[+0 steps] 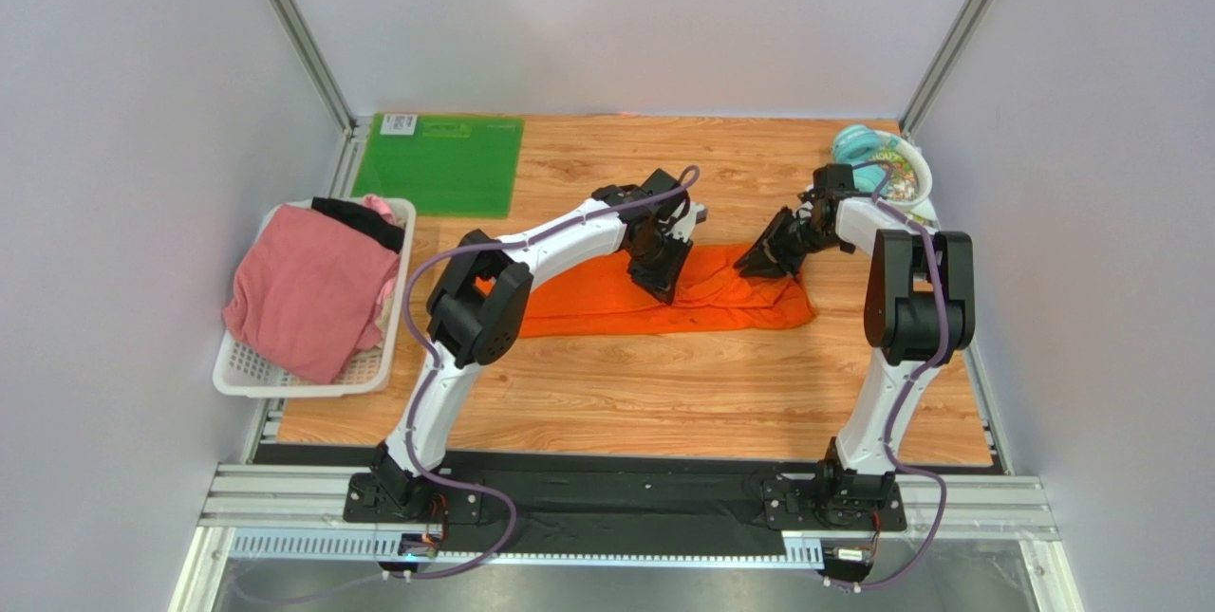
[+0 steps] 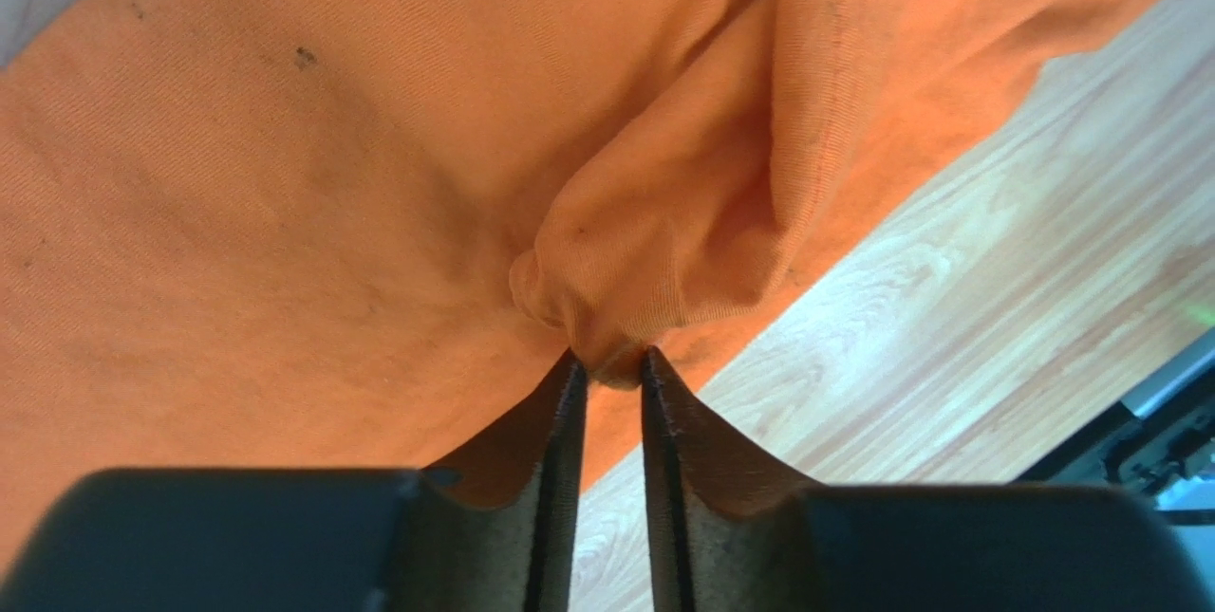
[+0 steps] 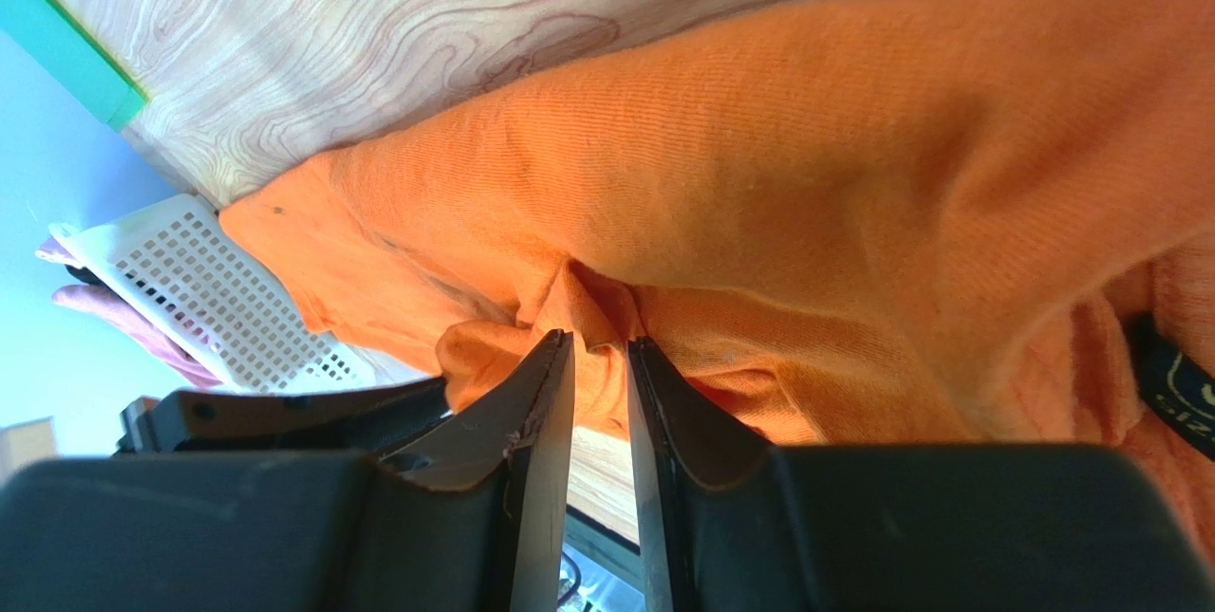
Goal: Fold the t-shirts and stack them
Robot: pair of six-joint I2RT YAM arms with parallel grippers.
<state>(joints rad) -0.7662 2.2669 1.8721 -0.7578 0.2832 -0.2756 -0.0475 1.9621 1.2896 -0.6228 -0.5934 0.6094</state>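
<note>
The bright orange t-shirt (image 1: 713,306) lies in a long bunched strip across the middle of the wooden table. My left gripper (image 1: 665,279) is over its middle and pinches a small fold of the orange cloth (image 2: 285,214) between its fingertips (image 2: 613,356). My right gripper (image 1: 757,262) sits at the strip's right part, shut on a ridge of the same orange cloth (image 3: 856,171) at its tips (image 3: 599,339). A dusty pink t-shirt (image 1: 307,292) and a black t-shirt (image 1: 360,221) lie heaped in the basket on the left.
The white perforated basket (image 1: 236,384) stands at the table's left edge. A flat green mat (image 1: 442,164) lies at the back left. A bowl with teal items (image 1: 891,164) sits at the back right corner. Metal frame posts rise at both back corners.
</note>
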